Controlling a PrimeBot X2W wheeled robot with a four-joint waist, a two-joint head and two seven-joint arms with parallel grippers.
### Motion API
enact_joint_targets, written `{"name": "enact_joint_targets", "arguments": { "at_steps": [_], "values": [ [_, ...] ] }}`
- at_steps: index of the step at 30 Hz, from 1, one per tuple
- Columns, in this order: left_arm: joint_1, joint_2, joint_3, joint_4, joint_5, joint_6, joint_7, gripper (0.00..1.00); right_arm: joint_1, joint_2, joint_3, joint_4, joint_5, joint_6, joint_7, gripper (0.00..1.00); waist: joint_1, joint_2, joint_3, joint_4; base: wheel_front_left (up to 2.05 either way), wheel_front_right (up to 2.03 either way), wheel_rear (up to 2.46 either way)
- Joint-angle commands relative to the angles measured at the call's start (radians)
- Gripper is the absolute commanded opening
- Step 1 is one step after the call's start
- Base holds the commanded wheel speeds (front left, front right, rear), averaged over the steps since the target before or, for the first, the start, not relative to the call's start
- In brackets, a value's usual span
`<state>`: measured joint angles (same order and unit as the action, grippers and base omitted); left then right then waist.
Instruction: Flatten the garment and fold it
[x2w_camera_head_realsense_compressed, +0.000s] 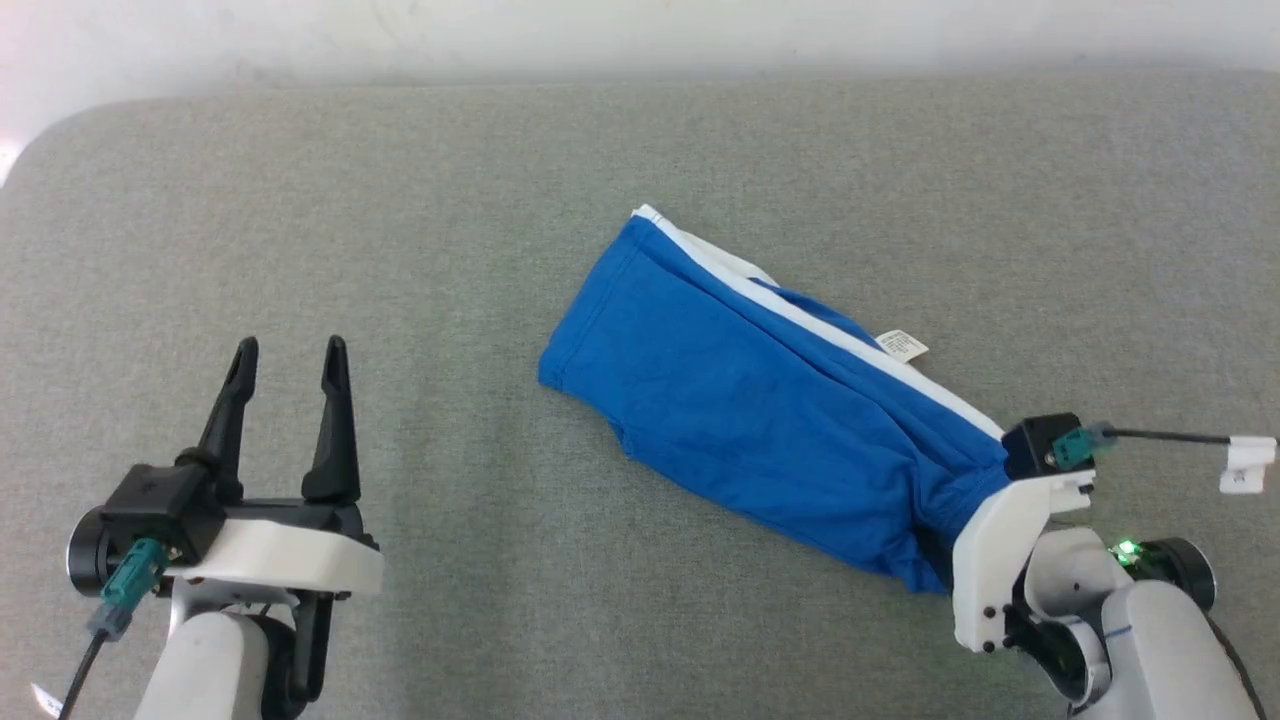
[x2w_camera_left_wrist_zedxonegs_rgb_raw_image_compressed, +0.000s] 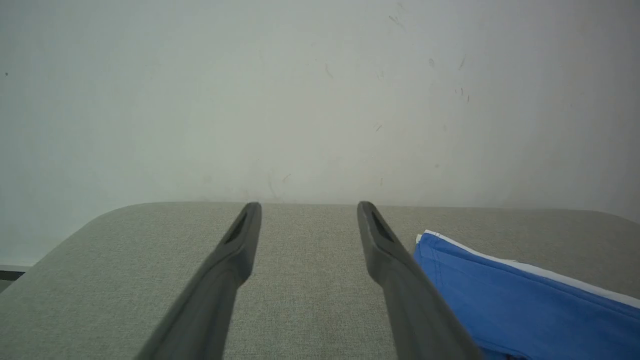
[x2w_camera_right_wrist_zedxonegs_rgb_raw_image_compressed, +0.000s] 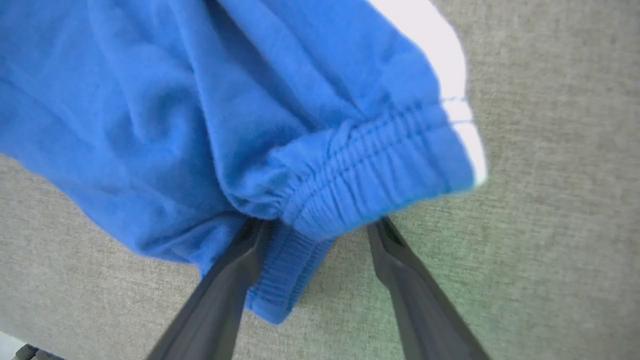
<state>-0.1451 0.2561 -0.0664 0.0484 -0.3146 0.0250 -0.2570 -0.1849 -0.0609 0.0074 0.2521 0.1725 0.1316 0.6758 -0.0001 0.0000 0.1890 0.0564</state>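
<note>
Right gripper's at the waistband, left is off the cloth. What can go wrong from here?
The right gripper is open, its tips hidden by the bunched waistband; closing may pinch the wrong layers.
The left gripper sits open, apart from the shorts; a one-sided pull would likely drag them across the table, not flatten them.

blue shorts (x2w_camera_head_realsense_compressed: 760, 400) with white side stripe, folded lengthwise, lying diagonally on grey bench (x2w_camera_head_realsense_compressed: 400, 200); gathered waistband at near-right end, small white tag on upper edge
</note>
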Motion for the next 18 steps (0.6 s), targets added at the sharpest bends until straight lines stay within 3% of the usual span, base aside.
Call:
{"name": "enact_joint_targets", "arguments": {
  "at_steps": [1, 2, 3, 10, 14, 18],
  "values": [
    [0.012, -0.002, 0.006, 0.004, 0.008, -0.008, -0.005, 1.00, 0.005, 0.011, 0.018, 0.045, -0.005, -0.001, 0.018, 0.37, 0.0001, 0.0000, -0.001, 0.000, 0.00, 0.00, 0.00],
    [0.013, -0.004, 0.008, 0.008, 0.011, -0.012, -0.005, 1.00, -0.001, 0.011, 0.021, 0.052, -0.006, -0.001, 0.018, 0.05, 0.0001, 0.0000, -0.002, 0.000, 0.00, 0.00, 0.00],
    [0.013, -0.006, 0.011, 0.010, 0.014, -0.016, -0.005, 1.00, -0.006, 0.011, 0.023, 0.056, -0.005, -0.001, 0.018, 0.00, 0.0001, 0.0000, -0.003, -0.001, 0.00, 0.00, 0.00],
    [-0.035, -0.006, -0.006, 0.058, 0.005, -0.059, 0.029, 1.00, -0.028, 0.011, 0.021, 0.029, 0.032, -0.001, 0.009, 0.00, 0.0001, 0.0000, 0.000, -0.025, 0.00, 0.00, 0.00],
    [-0.145, -0.008, -0.049, 0.103, -0.033, -0.093, 0.179, 1.00, -0.039, 0.011, 0.020, -0.012, 0.038, -0.001, 0.019, 0.00, 0.0001, 0.0000, 0.016, -0.045, 0.00, 0.00, 0.00],
    [-0.280, -0.029, -0.110, 0.182, -0.078, -0.106, 0.426, 1.00, -0.049, 0.011, 0.032, -0.045, 0.037, -0.001, 0.034, 0.00, 0.0001, 0.0000, 0.036, -0.071, 0.00, 0.00, 0.00]
  ]
}}
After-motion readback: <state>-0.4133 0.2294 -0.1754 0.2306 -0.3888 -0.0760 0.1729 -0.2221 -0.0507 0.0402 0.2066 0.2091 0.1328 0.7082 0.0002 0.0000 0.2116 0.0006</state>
